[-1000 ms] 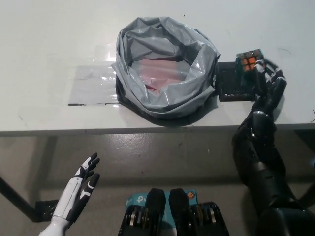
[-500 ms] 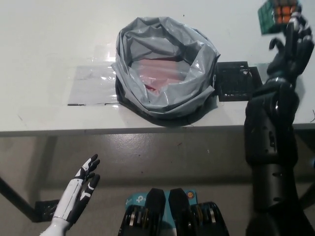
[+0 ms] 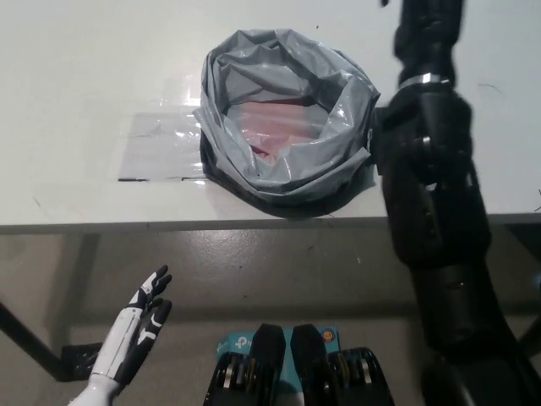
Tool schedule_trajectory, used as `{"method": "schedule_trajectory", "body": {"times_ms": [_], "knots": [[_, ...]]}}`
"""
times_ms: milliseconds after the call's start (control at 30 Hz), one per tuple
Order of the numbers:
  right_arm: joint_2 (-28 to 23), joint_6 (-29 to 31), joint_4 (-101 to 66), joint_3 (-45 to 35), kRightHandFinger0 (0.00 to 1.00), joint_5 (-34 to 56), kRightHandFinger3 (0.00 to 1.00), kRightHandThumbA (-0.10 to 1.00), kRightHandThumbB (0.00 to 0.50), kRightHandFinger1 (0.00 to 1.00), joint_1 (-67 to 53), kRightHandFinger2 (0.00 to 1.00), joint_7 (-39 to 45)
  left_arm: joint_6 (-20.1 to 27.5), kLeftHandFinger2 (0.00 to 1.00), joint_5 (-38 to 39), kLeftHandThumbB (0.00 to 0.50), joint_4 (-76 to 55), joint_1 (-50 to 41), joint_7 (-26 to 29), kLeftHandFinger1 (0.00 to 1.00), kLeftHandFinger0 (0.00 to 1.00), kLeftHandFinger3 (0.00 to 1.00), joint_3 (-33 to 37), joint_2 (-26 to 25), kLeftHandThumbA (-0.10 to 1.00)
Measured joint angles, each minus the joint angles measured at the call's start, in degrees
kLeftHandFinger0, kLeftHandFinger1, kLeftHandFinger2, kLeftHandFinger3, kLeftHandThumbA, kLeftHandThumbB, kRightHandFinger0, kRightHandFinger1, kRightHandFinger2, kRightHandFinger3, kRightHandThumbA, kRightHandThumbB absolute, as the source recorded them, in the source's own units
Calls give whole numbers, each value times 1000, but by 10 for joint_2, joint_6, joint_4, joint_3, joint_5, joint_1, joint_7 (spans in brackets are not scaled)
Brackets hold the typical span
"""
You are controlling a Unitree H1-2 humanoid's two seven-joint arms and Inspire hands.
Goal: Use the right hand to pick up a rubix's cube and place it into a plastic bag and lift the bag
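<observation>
Now your black right arm [image 3: 427, 169] has swung up from the tray at the bench's [image 3: 76, 85] right front edge and reaches past the top of the picture, so the right robot hand and the rubix's cube it was carrying half a second ago are both out of view; you cannot tell whether the fingers are still closed on the cube. The grey plastic bag [image 3: 286, 110] sits open-mouthed near the front edge, middle of the bench, with something pinkish inside and no cube visible in it. That suggests the carry is under way and the drop into the bag is still to come. Your white left robot hand [image 3: 139, 326] rests below the bench's front edge, fingers spread, holding nothing.
</observation>
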State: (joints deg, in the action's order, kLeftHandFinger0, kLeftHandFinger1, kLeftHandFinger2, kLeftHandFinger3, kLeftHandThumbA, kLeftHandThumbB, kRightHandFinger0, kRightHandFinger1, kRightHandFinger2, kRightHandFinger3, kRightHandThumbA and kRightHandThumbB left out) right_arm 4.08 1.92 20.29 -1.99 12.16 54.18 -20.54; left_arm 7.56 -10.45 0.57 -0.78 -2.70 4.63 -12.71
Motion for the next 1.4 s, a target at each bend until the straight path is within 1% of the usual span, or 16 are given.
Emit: {"method": "schedule_trajectory", "body": {"times_ms": [67,133,300,533,667,700,733,767,800,833,867,900,933,967,1067,1400], "knots": [[-7,-2,18,22,23,-24,327,251,237,260,0,554,0,0,1000,0,171,0,0,0,1000,960,1000,1,0,1000],[-13,-3,45,44,50,-49,379,219,248,335,1,611,0,0,1000,0,173,0,0,-1,1000,970,1000,1,0,1000],[-22,-4,105,81,94,-99,466,282,251,411,12,662,-1,0,1000,1,174,0,2,-3,1000,965,1000,1,0,1000],[-27,15,186,117,59,-172,532,201,251,383,25,671,-16,0,1000,2,197,0,7,-9,1000,948,1000,1,0,1000],[-30,41,219,124,86,-195,537,233,239,415,25,684,-17,0,1000,4,205,0,7,-12,1000,947,1000,1,0,1000],[-31,44,221,125,152,-197,632,316,276,493,25,765,-17,0,1000,4,207,0,7,-12,1000,937,1000,1,0,1000],[-33,50,224,131,152,-204,632,316,276,493,25,765,-15,0,1000,4,207,0,7,-12,1000,937,1000,1,0,1000],[-34,54,225,135,206,-209,621,439,306,504,25,734,-15,0,1000,4,207,0,7,-12,1000,934,1000,1,0,1000],[-39,60,228,148,354,-220,856,527,367,680,25,950,-13,0,1000,4,210,0,8,-12,1000,931,1000,1,0,1000],[-41,61,229,152,393,-224,822,572,368,651,25,871,-12,0,1000,4,210,0,8,-12,1000,931,1000,1,0,1000],[-45,64,233,167,545,-237,1000,617,410,823,25,1000,-11,0,1000,4,211,0,9,-12,1000,931,1000,1,0,1000],[-49,66,236,178,719,-247,1000,658,456,994,25,1000,-10,0,1000,4,213,0,9,-13,1000,930,1000,1,0,1000],[-49,66,236,178,824,-247,1000,685,491,1000,25,1000,-10,0,1000,4,214,0,9,-13,1000,923,1000,1,0,1000],[-57,66,238,198,1000,-267,1000,789,498,1000,25,1000,-2,-1,1000,4,214,0,9,-14,1000,921,1000,1,0,1000],[-67,67,238,215,1000,-278,1000,880,500,1000,25,1000,16,-2,1000,4,215,0,9,-15,1000,914,1000,1,0,1000],[-105,62,221,245,1000,-300,1000,922,500,1000,25,1000,104,-7,1000,4,204,0,22,-17,1000,882,1000,1,0,1000]]}}
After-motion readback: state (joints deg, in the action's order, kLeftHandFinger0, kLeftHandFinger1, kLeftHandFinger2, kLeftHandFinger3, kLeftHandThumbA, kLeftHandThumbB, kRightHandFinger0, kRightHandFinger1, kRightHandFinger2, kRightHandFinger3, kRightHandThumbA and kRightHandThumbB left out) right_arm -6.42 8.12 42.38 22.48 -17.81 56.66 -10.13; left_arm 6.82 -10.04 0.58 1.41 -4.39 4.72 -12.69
